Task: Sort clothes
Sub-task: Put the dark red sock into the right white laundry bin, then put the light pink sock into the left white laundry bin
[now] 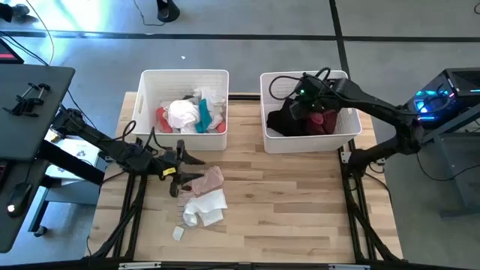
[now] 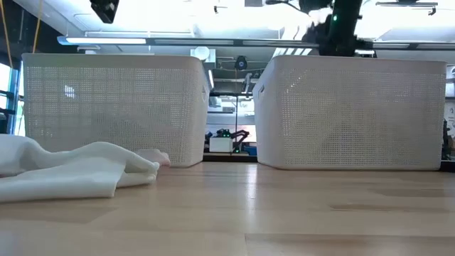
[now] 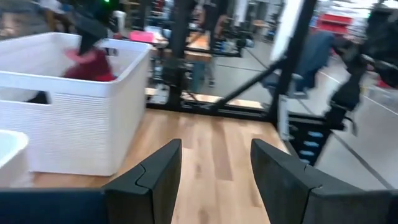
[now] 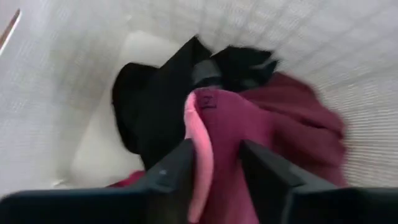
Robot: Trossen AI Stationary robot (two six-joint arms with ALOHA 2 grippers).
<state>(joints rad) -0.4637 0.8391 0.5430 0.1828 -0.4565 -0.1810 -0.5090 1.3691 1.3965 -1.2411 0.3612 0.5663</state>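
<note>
Grey floor (image 1: 247, 19), wooden table (image 1: 285, 202), ceiling strip lights (image 2: 128, 40).

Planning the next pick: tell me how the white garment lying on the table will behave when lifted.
The white garment lies crumpled in soft folds, so it will probably droop and stretch out rather than hold shape. It looks thin, so likely light. It touches the pink garment, which might drag along.

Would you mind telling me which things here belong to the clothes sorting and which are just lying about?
Belongs to the job:
- dark and maroon clothes in the right basket, right gripper over them
- light clothes in the left basket
- pink garment and white garment on the table, beside the open left gripper

Lying about:
- small white scrap
</note>
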